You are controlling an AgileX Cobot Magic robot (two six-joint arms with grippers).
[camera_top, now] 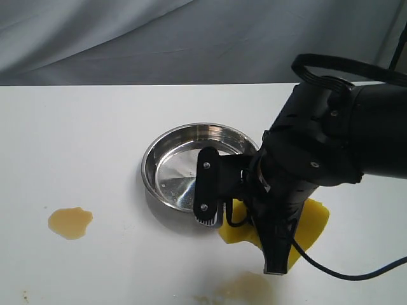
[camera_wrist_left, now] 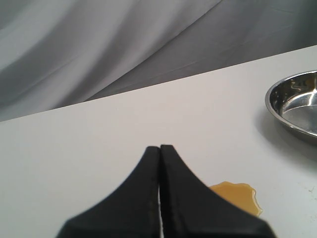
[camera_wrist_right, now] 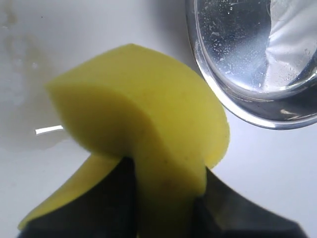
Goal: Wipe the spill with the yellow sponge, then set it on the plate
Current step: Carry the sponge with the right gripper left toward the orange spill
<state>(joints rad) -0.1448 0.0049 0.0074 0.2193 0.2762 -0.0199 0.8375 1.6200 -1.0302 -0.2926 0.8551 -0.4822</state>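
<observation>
Fingers (camera_wrist_right: 111, 208) of your right gripper (camera_wrist_right: 166, 198) clamp the yellow sponge (camera_wrist_right: 143, 109); the spill (camera_top: 70, 222) lies well left, beyond the plate (camera_top: 147, 166).

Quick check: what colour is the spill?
The spill is translucent amber-brown, seen best in the exterior view, left of the plate.

A white table (camera_top: 95, 140) stands before a creased grey cloth (camera_top: 159, 38) hanging behind it, and a pale brownish wet patch (camera_top: 245, 287) lies on the tabletop at the exterior view's lower edge.
</observation>
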